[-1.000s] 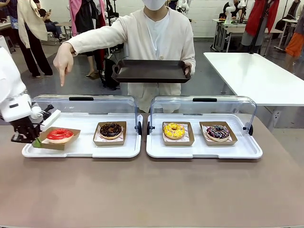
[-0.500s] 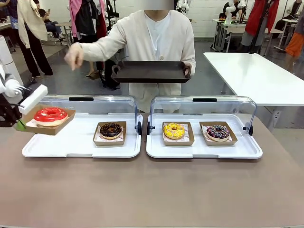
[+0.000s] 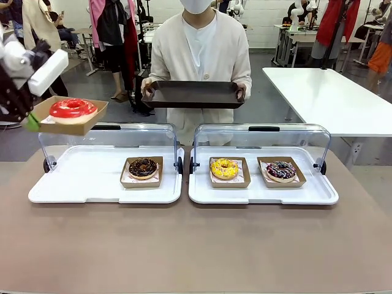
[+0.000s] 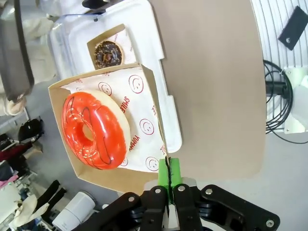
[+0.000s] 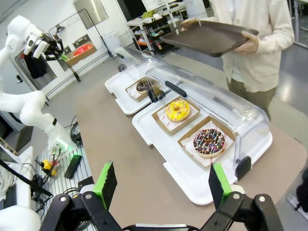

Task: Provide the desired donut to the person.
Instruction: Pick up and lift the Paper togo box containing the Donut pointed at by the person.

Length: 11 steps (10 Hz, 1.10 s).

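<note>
The red-glazed donut [image 4: 94,130] rests on printed paper in a shallow brown cardboard tray [image 4: 108,177]. It looks light and soft, with a sticky glaze that would mar at a touch, so the card is the place to take hold, never the pastry. The card itself seems thin and likely to flex. A pinch at one edge leaves the far side free to sag, and the load should be kept level so the donut cannot slide. The left fingers [image 4: 175,174] are clenched on the tray's near wall, the card sandwiched between the green pads. The donut lies beyond the fingertips toward the tray's middle, clear of the pads. From the front the tray hangs in the air at the left, above the clear lid [image 3: 107,138] of the left display case. It is well apart from the dark serving tray [image 3: 193,94] that the person [image 3: 199,49] holds in both hands. The right fingers [image 5: 108,185] are spread wide, grasping nothing, above the surface [image 5: 120,144].
</note>
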Motion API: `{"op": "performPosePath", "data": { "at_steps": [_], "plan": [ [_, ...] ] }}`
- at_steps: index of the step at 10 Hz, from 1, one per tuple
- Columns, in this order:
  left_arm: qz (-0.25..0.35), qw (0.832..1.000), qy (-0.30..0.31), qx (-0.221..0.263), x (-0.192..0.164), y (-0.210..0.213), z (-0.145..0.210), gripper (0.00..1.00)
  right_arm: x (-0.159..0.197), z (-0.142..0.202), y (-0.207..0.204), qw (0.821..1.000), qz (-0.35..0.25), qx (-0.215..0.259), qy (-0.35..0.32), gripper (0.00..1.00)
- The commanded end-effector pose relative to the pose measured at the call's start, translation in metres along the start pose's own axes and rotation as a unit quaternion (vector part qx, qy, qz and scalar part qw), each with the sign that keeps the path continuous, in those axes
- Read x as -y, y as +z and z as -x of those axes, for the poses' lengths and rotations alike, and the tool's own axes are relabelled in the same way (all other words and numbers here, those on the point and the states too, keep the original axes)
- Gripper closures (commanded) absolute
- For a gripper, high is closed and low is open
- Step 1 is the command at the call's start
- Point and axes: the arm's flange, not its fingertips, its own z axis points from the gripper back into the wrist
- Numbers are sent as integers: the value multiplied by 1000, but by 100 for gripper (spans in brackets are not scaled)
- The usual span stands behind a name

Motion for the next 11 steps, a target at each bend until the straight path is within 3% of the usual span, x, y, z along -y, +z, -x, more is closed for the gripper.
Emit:
{"op": "performPosePath", "data": {
  "at_steps": [1,6,11],
  "plan": [
    [27,999,22,-12,-34,8,-11,100,1,0,2,1000,-5,5,8,0],
    [65,997,38,3,-110,0,-22,100,1,0,2,1000,-5,5,8,0],
    [52,998,23,-3,-97,-5,-22,100,1,0,2,1000,-5,5,8,0]
  ]
}}
